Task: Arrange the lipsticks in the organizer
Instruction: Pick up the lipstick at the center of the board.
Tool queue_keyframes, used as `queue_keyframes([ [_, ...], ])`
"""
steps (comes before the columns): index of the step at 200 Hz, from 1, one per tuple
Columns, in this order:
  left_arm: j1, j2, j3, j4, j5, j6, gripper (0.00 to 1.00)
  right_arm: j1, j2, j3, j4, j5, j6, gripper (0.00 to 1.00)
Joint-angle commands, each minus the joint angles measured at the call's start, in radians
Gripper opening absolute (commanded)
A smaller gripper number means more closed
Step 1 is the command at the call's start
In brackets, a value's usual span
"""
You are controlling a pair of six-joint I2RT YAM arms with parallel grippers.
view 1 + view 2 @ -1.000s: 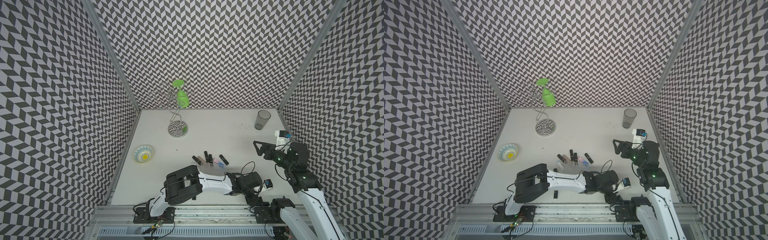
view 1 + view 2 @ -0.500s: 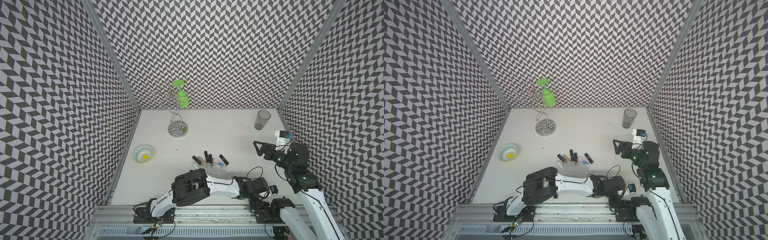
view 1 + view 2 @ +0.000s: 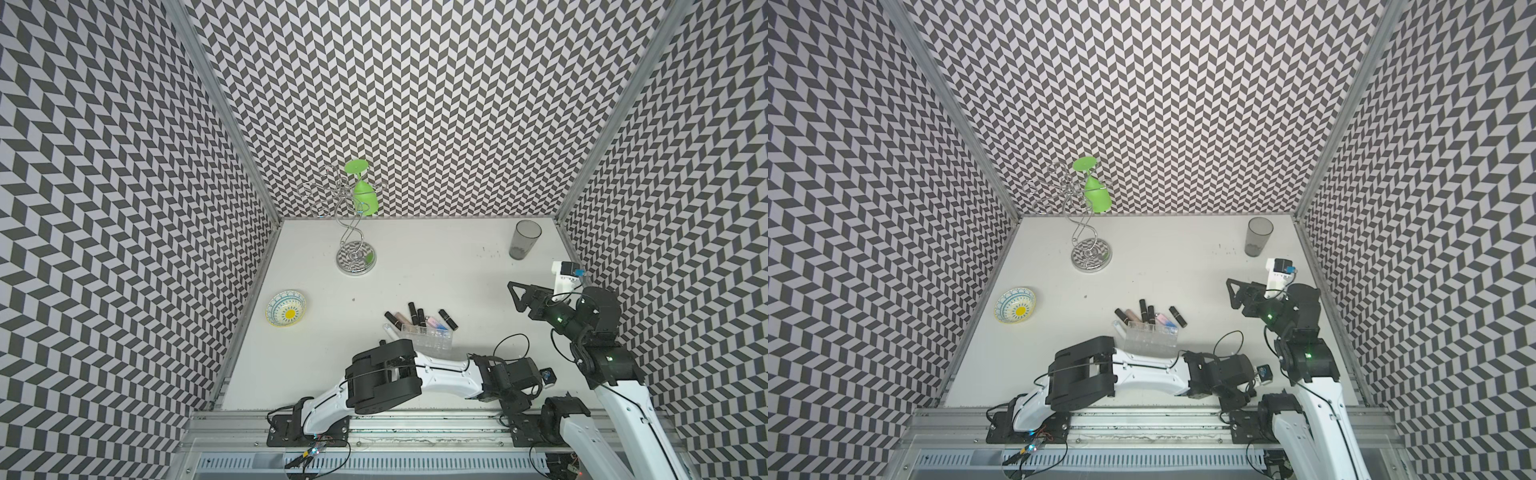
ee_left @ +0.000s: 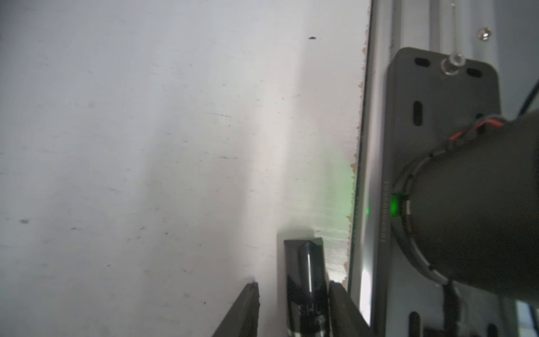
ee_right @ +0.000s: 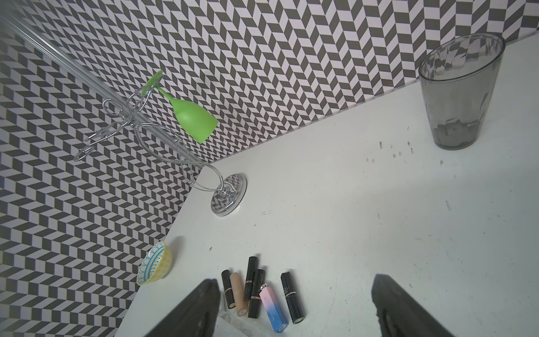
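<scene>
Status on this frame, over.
Left gripper straddling black lipstick at table front edge, not clamped. Right gripper open, empty. Organizer looks empty. Close beside: right arm's base.

1. In the left wrist view, the black lipstick (image 4: 306,291) between my left gripper (image 4: 294,285) fingers runs off the frame edge, and its lettering is blurred.
2. In both top views, my left arm (image 3: 440,372) covers the organizer (image 3: 428,336) on its 6 o'clock side.
3. In those views I cannot make out that gripper's jaws.
</scene>
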Motion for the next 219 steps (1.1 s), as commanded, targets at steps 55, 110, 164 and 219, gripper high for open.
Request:
queue_keyframes([
  [55,0.032,0.006,-0.032,-0.125,-0.103,-0.078,0.13,-0.011,-0.023,-0.013,0.062,-0.017,-0.005,0.87],
  [110,0.097,-0.163,-0.198,0.016,-0.067,-0.100,0.00,-0.011,-0.019,-0.016,0.067,-0.035,-0.003,0.87],
  [164,0.137,-0.473,-0.395,0.233,-0.116,-0.096,0.00,-0.011,-0.003,-0.014,0.064,-0.081,-0.007,0.86],
  [219,0.233,-0.818,-0.652,0.381,-0.122,-0.166,0.00,-0.008,0.030,-0.082,0.158,-0.552,0.069,0.81],
])
